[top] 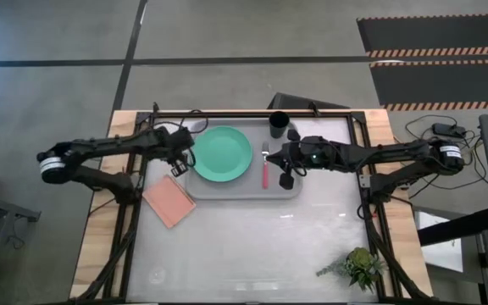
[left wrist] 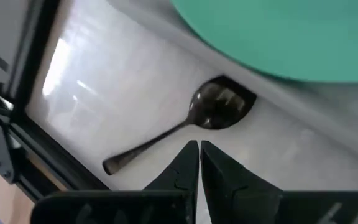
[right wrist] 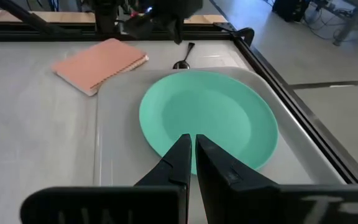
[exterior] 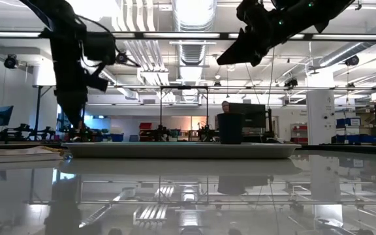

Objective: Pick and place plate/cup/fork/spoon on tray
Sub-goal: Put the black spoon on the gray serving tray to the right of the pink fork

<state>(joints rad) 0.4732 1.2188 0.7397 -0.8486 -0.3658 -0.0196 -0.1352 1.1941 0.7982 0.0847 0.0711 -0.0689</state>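
The tray lies across the far middle of the table. On it the plate sits at the left end, the fork lies right of the plate with its handle pointing near and its head far, and the cup stands at the tray's far right corner. Those three look placed.

The spoon is the one piece not on the tray. It lies on the table just outside the tray's left edge, beside the plate, its bowl toward the tray rim and its handle running away from the tray toward the table's left frame. In the right wrist view it shows just past the plate, next to the pink pad.

The left gripper hovers directly over the spoon, fingertips close to the neck where bowl meets handle. Its jaws are closed tight, tip against tip, and hold nothing. The left arm is plainly the nearer one.

The right gripper hangs over the right part of the tray, facing the plate, well apart from the spoon. Its jaws are closed too and empty.

The spoon is probably next: the left jaws would have to open, straddle the slim handle across its long axis, then carry it right, over the rim.
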